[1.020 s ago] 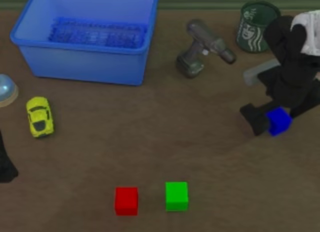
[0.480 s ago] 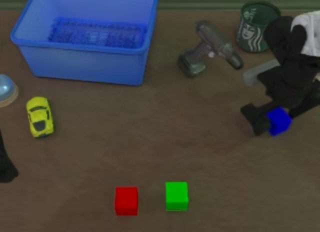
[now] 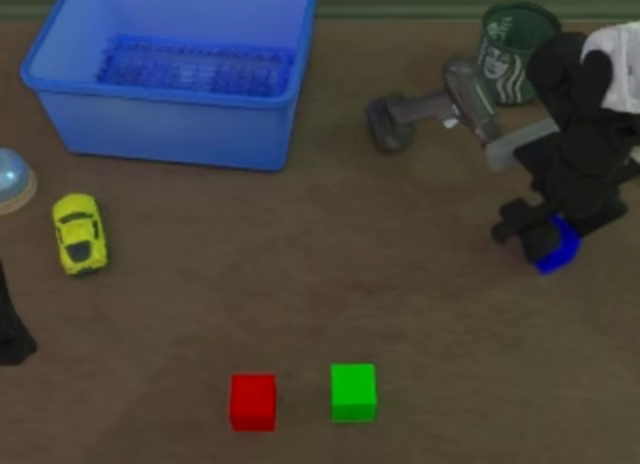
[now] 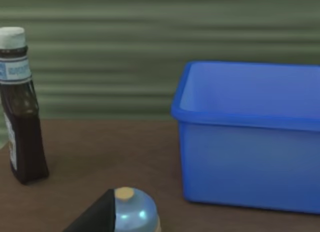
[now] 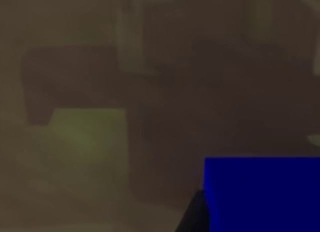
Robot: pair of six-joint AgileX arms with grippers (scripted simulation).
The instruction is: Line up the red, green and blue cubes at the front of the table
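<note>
Light-blue plastic bin (image 3: pixel 175 84) at table (image 3: pixel 300 284) back-left, only a ridged floor visible inside. Right gripper (image 3: pixel 540 232) at right side, clamped on blue cube (image 3: pixel 556 246). Red cube (image 3: pixel 252 401) and green cube (image 3: pixel 353 392) side by side at front. Left gripper parked at left edge, finger state cannot be told.

The green cup (image 3: pixel 515 39) carries what looks like the Starbucks siren logo; the bottle's label (image 4: pixel 11 69) is unreadable.

Table (image 3: pixel 330 284): matt brown wood grain. Cubes, red (image 3: pixel 252 401), green (image 3: pixel 353 391), blue (image 3: pixel 556 246): plain matt. Bin (image 3: pixel 170 134): smooth glossy plastic. Bell (image 4: pixel 132 212): shiny metal dome.
</note>
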